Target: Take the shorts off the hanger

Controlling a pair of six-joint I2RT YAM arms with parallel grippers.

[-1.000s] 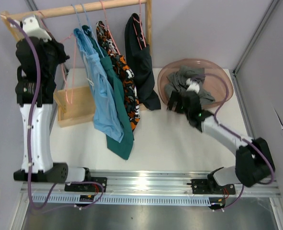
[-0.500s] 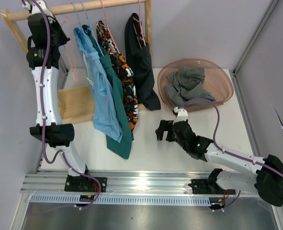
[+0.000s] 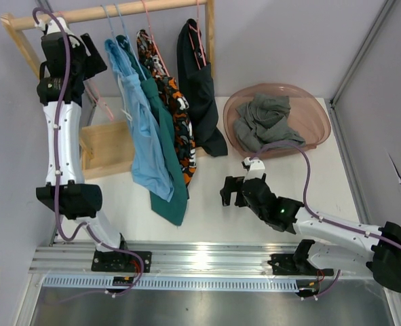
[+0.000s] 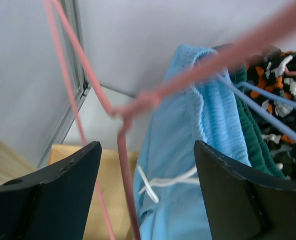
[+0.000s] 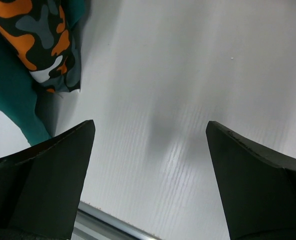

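Seeing four shorts hung under the wooden rail [image 3: 153, 8], each on its own hanger, left to right: light blue shorts [image 3: 142, 129], dark teal shorts [image 3: 174, 193], orange-black-white patterned shorts [image 3: 180, 115], black shorts [image 3: 200, 88]. Finding the grey shorts [image 3: 264, 119] off the rack, crumpled inside the pink translucent bowl [image 3: 320, 129] at the far right of the white table [image 3: 254, 227]. Reading the left gripper [image 3: 90, 62] as spread wide, raised near the rail's left end, just left of the light blue pair. Spotting a pink hanger [image 4: 121, 140] with nothing on it, running between the spread fingers in the left wrist view; cannot tell whether touching either finger. Making out a white drawstring [image 4: 163, 181] on the light blue pair, waistband bunched on a blue hanger [image 4: 268, 97]. Reading the right gripper [image 3: 231, 193] as spread wide too, low over the table, gripping nothing, well apart from the bowl, near the hems of the teal and patterned pairs. Noting a wooden tray [image 3: 108, 146] at the rack's foot, left of the light blue pair.
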